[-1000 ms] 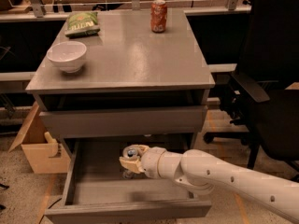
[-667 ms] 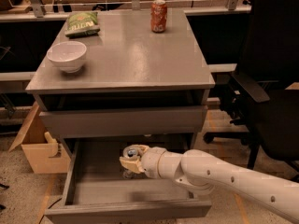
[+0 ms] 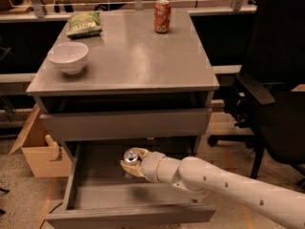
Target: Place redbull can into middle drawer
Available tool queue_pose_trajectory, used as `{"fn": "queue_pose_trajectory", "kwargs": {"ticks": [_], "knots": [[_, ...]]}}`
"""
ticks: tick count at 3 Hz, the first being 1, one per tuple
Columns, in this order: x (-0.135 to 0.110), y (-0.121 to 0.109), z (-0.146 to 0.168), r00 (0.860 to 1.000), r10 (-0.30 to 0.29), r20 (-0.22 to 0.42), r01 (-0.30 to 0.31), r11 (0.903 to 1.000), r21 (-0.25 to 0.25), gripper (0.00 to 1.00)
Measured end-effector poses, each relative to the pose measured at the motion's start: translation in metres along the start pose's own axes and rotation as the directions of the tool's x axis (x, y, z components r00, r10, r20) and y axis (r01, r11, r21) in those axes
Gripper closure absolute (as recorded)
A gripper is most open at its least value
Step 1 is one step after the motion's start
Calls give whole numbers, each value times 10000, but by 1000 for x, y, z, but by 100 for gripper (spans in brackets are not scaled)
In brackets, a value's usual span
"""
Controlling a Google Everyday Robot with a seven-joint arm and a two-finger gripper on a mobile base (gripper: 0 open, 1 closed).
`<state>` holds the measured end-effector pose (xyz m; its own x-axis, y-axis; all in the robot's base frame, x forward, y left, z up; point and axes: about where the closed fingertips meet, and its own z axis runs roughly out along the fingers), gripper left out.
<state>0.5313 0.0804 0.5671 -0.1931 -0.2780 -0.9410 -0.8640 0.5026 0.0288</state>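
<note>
The gripper [image 3: 129, 163] is down inside the middle drawer [image 3: 107, 197], near 6 o'clock in the camera view. Its tan fingers [image 3: 125, 165] hug the redbull can [image 3: 130, 155], so it is holding the can. Only the shiny round lid of the can shows. The rest hides behind the fingers. The white arm [image 3: 224, 187] reaches in from 4 o'clock.

Only a little has changed from a second ago. The gripper has moved a little lower. The can has too, near the back of the open drawer, about in the middle. I think this means the arm is still moving to set the can down. I cannot tell if the can's bottom touches the drawer floor yet.

The can is almost in the right place. What is left, I think, is to set it down, let go and pull the arm out.

Up on the table [image 3: 143, 66], the orange soda can [image 3: 162, 15] stands at 12 o'clock. The white bowl [image 3: 68, 57] is at 10 o'clock and the green bag [image 3: 85, 24] at 11 o'clock.
</note>
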Motion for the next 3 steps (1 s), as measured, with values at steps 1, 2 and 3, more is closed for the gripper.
{"fn": "queue_pose_trajectory", "kwargs": {"ticks": [1, 2, 3], "knots": [[14, -5, 19, 9986, -489, -199, 489, 9988, 1, 100], [28, -3, 39, 9943, -793, -707, 778, 9967, -243, 100], [41, 1, 58, 9889, -987, -1106, 923, 9938, -622, 100]]}}
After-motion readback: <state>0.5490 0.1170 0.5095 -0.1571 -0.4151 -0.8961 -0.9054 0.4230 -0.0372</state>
